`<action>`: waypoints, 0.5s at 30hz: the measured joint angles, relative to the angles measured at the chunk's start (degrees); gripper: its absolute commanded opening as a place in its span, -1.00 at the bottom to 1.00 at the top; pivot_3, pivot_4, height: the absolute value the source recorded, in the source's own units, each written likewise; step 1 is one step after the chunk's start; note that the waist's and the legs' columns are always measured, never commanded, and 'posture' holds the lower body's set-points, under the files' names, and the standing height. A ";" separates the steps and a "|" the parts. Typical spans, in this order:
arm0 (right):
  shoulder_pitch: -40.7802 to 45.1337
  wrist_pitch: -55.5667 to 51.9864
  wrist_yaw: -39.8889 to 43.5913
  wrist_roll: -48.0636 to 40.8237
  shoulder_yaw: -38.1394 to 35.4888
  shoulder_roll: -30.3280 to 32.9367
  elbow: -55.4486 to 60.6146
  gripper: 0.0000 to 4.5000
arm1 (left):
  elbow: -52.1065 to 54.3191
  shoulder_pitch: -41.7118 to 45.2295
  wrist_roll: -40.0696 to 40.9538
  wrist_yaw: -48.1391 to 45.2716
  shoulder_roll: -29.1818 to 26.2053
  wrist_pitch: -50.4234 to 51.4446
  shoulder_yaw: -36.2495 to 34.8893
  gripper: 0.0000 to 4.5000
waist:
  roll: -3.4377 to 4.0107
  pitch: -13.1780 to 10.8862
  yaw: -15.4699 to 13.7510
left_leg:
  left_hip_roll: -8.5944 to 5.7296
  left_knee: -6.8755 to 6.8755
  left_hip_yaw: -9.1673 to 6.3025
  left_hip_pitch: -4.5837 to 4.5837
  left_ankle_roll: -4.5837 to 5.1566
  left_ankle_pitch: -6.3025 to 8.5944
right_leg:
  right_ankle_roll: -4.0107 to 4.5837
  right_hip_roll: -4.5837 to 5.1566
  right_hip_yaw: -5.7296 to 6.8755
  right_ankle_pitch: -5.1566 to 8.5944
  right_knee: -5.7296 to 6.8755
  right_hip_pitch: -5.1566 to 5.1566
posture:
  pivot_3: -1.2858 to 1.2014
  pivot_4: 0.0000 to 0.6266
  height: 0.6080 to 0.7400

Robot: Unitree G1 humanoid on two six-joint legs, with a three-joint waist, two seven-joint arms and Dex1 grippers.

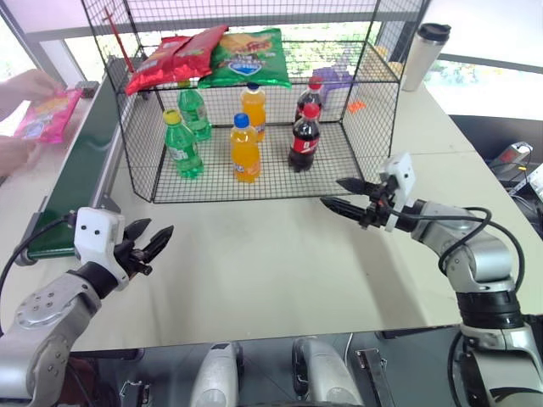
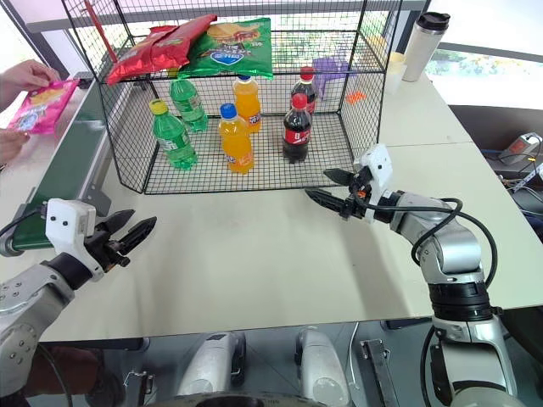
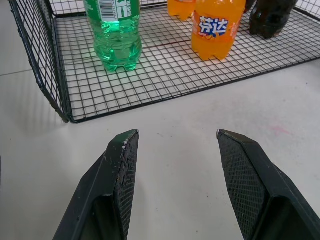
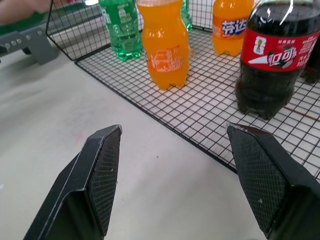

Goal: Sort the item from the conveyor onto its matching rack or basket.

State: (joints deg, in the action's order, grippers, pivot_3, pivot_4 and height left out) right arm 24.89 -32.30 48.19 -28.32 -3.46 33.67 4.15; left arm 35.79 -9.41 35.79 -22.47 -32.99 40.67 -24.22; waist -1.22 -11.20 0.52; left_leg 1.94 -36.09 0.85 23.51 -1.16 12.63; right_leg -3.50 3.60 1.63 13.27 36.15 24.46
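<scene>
A person's hands (image 1: 24, 86) hold the pink bag, the item (image 1: 48, 114), over the far end of the green conveyor (image 1: 78, 174) at the left. The black wire rack (image 1: 212, 188) stands mid-table beside the belt. Its upper tier carries chip bags and its lower floor carries bottles. My left gripper (image 1: 161, 225) is open and empty, low over the table near the conveyor's near end. It faces the rack's front-left corner (image 3: 65, 112). My right gripper (image 1: 330, 192) is open and empty just in front of the rack's right front edge, close to a cola bottle (image 4: 277, 55).
Red chip bags (image 1: 174, 55) and a green chip bag (image 1: 249, 55) lie on the upper tier. Green soda (image 1: 182, 144), orange soda (image 1: 244, 148) and cola bottles (image 1: 305, 140) stand on the rack floor. A steel tumbler (image 1: 424, 55) stands at the back right. Bare white table (image 1: 271, 263) lies between my grippers.
</scene>
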 measured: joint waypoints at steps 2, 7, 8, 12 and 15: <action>0.00 0.00 -0.18 0.00 0.03 0.00 0.00 0.52 | 0.00 -0.07 -0.01 -0.07 -0.01 0.00 0.00 0.15 | 0.00 0.00 -0.01 | 0.00 0.00 0.00 0.00 0.00 0.00 | 0.00 0.00 0.00 0.00 0.00 0.00 | 0.03 -0.52 1.00; -0.04 -0.03 -1.15 -0.02 0.03 0.00 0.02 0.52 | -0.02 0.39 -0.04 -0.08 -0.02 0.01 0.14 0.15 | 0.00 0.00 -0.02 | 0.00 0.00 0.00 0.00 0.00 0.00 | 0.00 0.00 0.00 0.00 0.00 0.00 | 0.03 -0.52 1.00; -0.04 -0.07 -1.26 -0.02 0.03 0.00 0.02 0.52 | -0.04 0.55 -0.05 -0.07 -0.01 0.01 0.19 0.15 | 0.00 0.00 -0.02 | 0.00 0.00 0.00 0.00 0.00 0.00 | 0.00 0.00 0.00 0.00 0.00 0.00 | 0.03 -0.52 1.00; -0.04 -0.11 -1.70 -0.01 0.03 -0.05 0.04 0.52 | -0.33 1.30 -0.23 0.13 0.04 0.00 0.95 0.15 | 0.00 0.00 -0.01 | 0.00 -0.01 0.01 0.00 0.00 0.00 | 0.00 0.00 0.00 0.00 0.00 0.00 | 0.03 -0.52 1.00; -0.04 -0.08 -1.87 0.00 0.04 -0.13 0.05 0.52 | -0.33 1.57 -0.28 0.36 0.57 0.00 1.57 0.15 | 0.00 0.00 -0.01 | 0.00 0.00 0.00 0.00 0.00 0.00 | 0.00 0.00 0.00 0.00 0.00 0.00 | 0.03 -0.52 1.00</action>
State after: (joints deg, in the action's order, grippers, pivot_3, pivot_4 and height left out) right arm 24.84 -32.38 46.31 -28.32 -3.42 33.54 4.21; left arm 35.46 -7.84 35.50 -22.10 -32.42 40.68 -22.65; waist -1.22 -11.20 0.51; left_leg 1.94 -36.09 0.85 23.51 -1.16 12.63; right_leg -3.51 3.60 1.63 13.27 36.15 24.46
